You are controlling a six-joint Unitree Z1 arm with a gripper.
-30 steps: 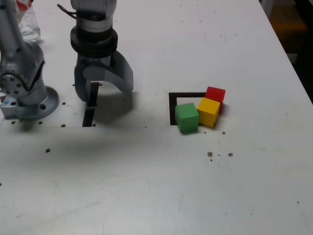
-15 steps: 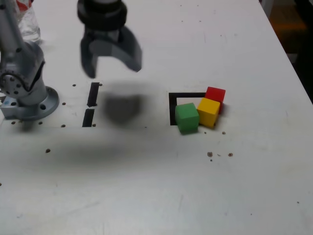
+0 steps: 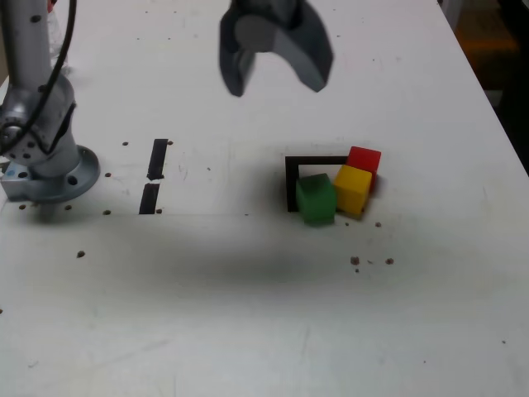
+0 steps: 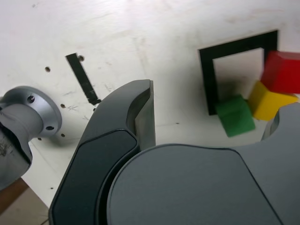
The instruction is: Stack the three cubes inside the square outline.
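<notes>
We are hovering empty above the counter [image 3: 248,331], no cube stacked yet.

In the exterior view our gripper [image 3: 275,83] is hanging high with jaws spread wide, holding nothing, up and toward that view's left of the cubes. The green cube [image 3: 316,198], yellow cube [image 3: 353,188] and red cube [image 3: 364,161] are sitting clustered, touching, over the square outline [image 3: 291,178], each only partly inside. In the wrist view we are seeing the green cube [image 4: 236,116] at the outline's corner; height likely gives clearance for choosing a cube.
</notes>
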